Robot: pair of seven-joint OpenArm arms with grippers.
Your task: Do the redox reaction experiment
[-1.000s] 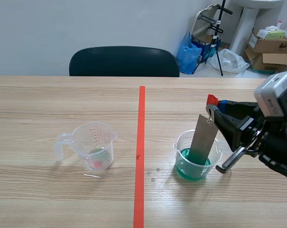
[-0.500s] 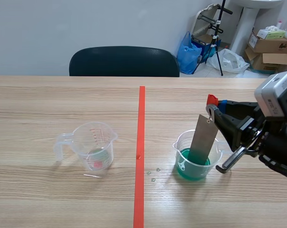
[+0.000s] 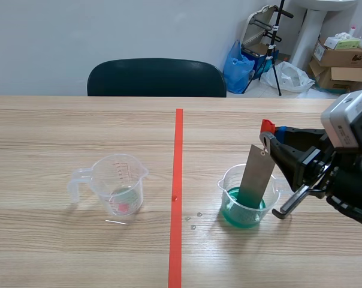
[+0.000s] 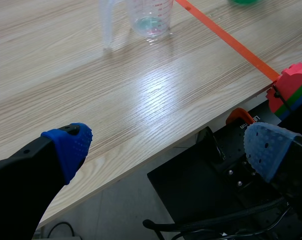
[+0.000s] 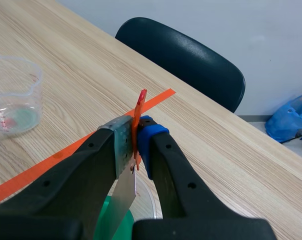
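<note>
A clear beaker (image 3: 248,201) holding green liquid (image 3: 244,211) stands right of the red tape line. A grey metal strip (image 3: 256,175) leans in it, its lower end in the liquid. My right gripper (image 3: 268,137) is shut on the strip's top, which carries a red tag (image 5: 139,111); the strip (image 5: 122,189) hangs between the fingers toward the green liquid (image 5: 110,226). A clear measuring cup (image 3: 114,184) with a handle stands left of the line, a trace of liquid at its bottom. My left gripper (image 4: 166,145) is open over the table's near edge, the cup (image 4: 141,17) far ahead.
A dark chair (image 3: 156,77) stands behind the table's far edge. Small droplets (image 3: 193,219) lie on the wood beside the beaker. Boxes and bags sit on the floor at the back right. Below the table edge, black equipment with an orange clamp (image 4: 242,118) shows.
</note>
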